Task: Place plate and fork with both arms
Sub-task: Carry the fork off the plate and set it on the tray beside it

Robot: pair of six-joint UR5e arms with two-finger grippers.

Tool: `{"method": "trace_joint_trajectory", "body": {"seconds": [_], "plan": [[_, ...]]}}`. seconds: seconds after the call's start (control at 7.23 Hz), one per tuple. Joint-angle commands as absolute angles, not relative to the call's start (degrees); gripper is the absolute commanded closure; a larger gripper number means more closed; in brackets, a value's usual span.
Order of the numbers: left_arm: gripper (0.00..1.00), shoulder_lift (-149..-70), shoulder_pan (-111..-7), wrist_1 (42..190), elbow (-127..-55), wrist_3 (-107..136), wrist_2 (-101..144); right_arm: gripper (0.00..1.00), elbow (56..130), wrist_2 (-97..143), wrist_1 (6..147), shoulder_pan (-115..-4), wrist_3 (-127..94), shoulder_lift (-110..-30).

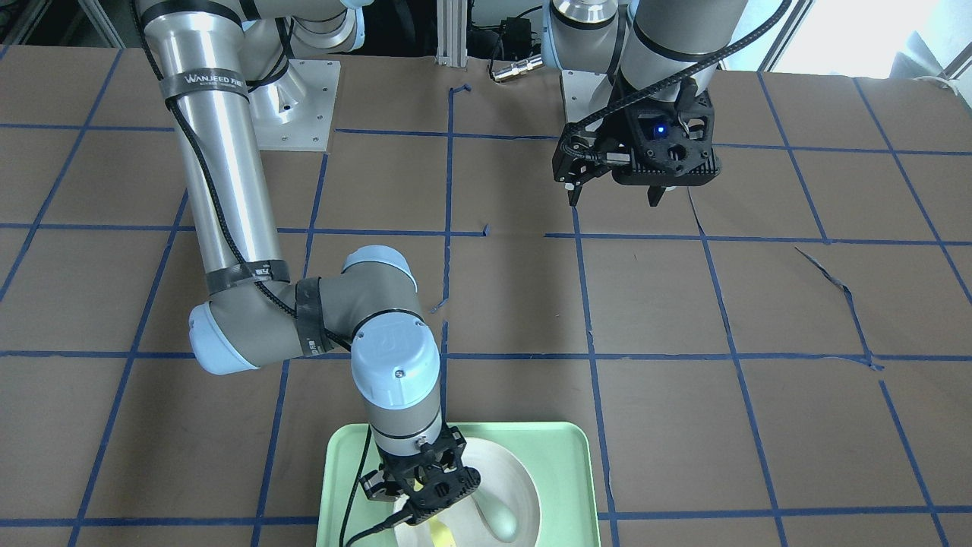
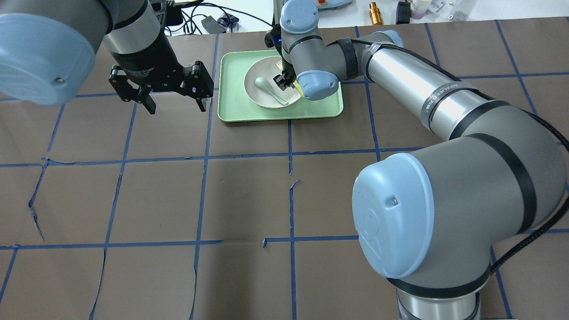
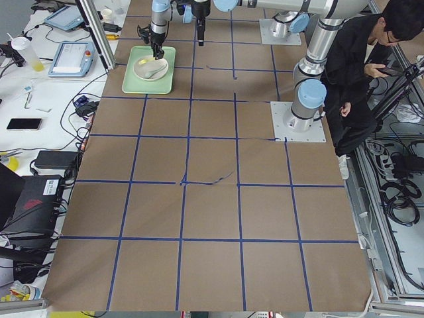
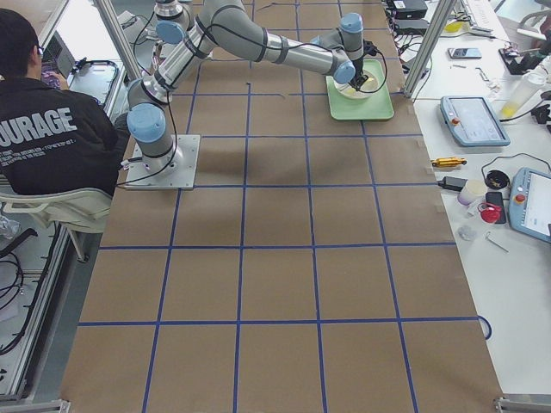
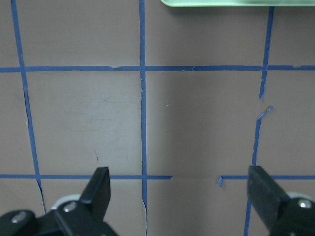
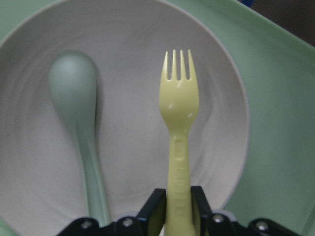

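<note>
Mint tray (image 6: 278,123) bears plate (image 6: 130,98); right tool (image 6: 178,206) clamps the fork (image 6: 179,103) by its handle.

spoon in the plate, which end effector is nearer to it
Right. The right end effector is over the plate beside the spoon, gripping the fork; the left end effector hangs over the table beside the tray.

Table (image 2: 178,200): brown paper covering, divided into squares by blue tape, torn in several places. Lying directly on it: a mint-green tray (image 2: 321,109) near the far edge, straddling a tape line, and two bolted metal base plates (image 3: 299,127) on the robot's side.
</note>
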State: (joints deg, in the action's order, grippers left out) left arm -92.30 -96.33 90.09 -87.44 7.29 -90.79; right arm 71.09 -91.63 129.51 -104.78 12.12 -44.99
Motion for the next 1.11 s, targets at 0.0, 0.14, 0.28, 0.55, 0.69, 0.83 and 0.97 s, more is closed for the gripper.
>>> {"method": "trace_joint_trajectory", "body": {"seconds": [0.0, 0.14, 0.28, 0.55, 0.69, 0.83, 0.97], "plan": [[0.0, -92.55, -96.42, 90.09, -87.45, 7.38, -90.7, 0.75, 77.59, -90.54, 128.94, -99.61, 0.41, -49.21], [0.0, -92.64, -96.5, 90.09, -87.45, 7.38, -90.7, 0.75, 78.04, -89.83, 128.94, -98.97, -4.69, -49.22], [0.0, -92.64, -96.5, 90.09, -87.45, 7.38, -90.7, 0.74, 78.05, -86.78, 129.2, -98.96, -6.75, -48.87], [0.0, -92.64, -96.5, 90.09, -87.45, 7.38, -90.7, 0.73, 77.18, -86.22, 131.12, -98.79, -7.47, -47.91], [0.0, -92.72, -96.5, 90.09, -87.45, 7.38, -90.7, 0.72, 77.34, -86.39, 132.18, -98.62, -7.04, -46.6], [0.0, -92.72, -96.5, 90.09, -87.45, 7.38, -90.7, 0.65, 77.26, -86.92, 133.67, -98.44, -7.03, -46.32], [0.0, -92.81, -96.5, 90.09, -87.45, 7.38, -90.7, 0.43, 77.26, -87.36, 134.12, -98.35, -6.94, -46.32]]}}
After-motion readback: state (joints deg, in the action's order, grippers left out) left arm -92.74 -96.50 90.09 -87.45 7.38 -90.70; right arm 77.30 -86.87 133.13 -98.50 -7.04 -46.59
